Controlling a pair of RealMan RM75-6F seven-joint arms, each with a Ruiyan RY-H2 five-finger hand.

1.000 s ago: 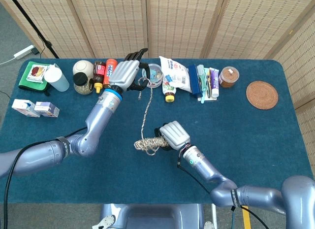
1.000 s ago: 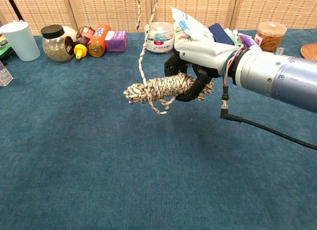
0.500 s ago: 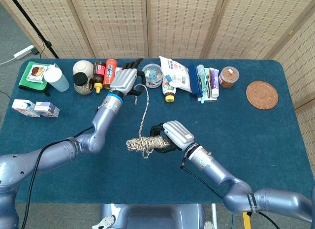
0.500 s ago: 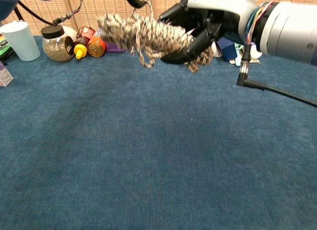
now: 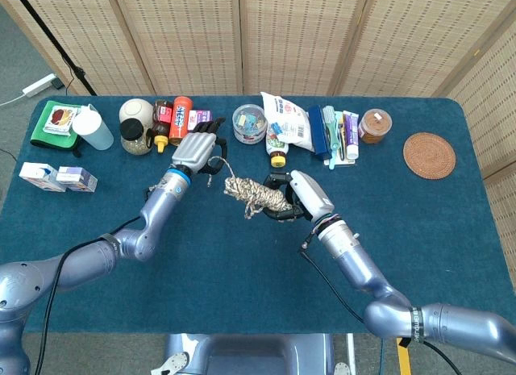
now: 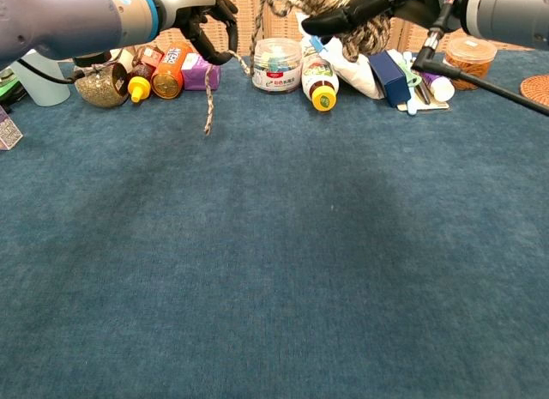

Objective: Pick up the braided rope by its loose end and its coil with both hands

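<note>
Above table: speckled braided rope [image 5: 258, 194] airborne; right hand [image 5: 302, 196] fingers grip coil, left hand [image 5: 193, 152] loose end.

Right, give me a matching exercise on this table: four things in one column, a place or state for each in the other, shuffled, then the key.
Things
1. rope coil
2. loose rope end
3. woven mat
4. white cup

Places or states
A. lies alone toward the table's right edge
B. held off the table by the right hand
C. stands at the left end of the back row
D. hangs from the left hand

Pairs: 1-B, 2-D, 3-A, 4-C
</note>
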